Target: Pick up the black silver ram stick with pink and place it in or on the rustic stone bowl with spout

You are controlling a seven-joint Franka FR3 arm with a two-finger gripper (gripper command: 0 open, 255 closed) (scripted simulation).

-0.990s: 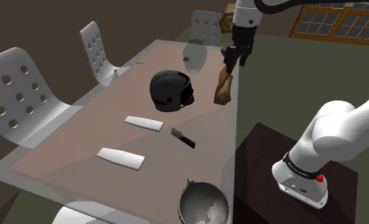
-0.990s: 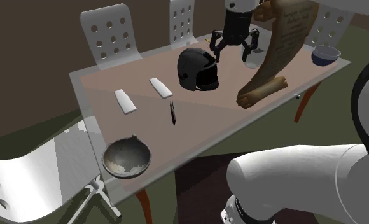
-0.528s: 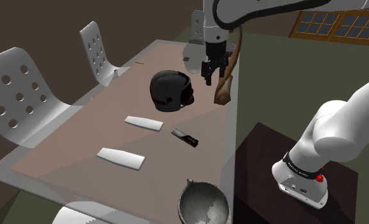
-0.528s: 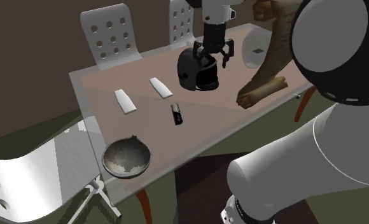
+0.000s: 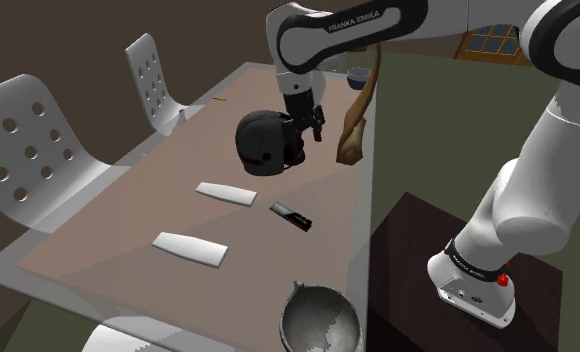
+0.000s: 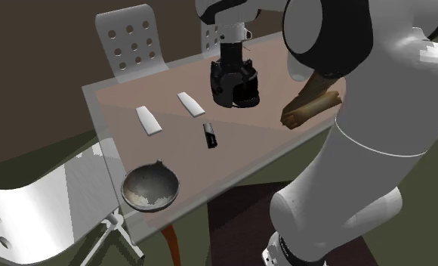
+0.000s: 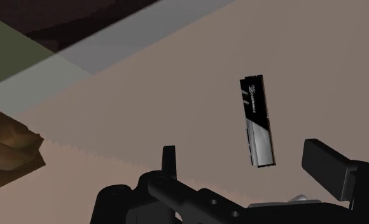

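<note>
Claw: the claw [image 5: 311,126] is spread, its two fingers [image 7: 169,159] standing well apart with nothing pinched between them; it hangs above the desk [image 5: 168,190] on the white arm.
RAM stick: the black and silver RAM stick [image 7: 257,121] lies flat on the desk ahead of the claw, closer to one finger than to the other and touched by neither. In the shoulder view it is below the claw, on the stand's side of it [image 5: 289,215].
Helmet: a black helmet [image 5: 263,142] sits just beside the claw, partly behind it in the second exterior view.
Bowl: the grey stone bowl with spout [image 6: 150,187] rests at the desk's corner, well apart from the claw and farther from it than the RAM stick.
White slabs: two flat white slabs [image 5: 226,193] [image 5: 190,249] lie past the helmet from the claw.
Brown object: a brown rolled object [image 5: 353,130] stands near the claw, at the desk's edge.
</note>
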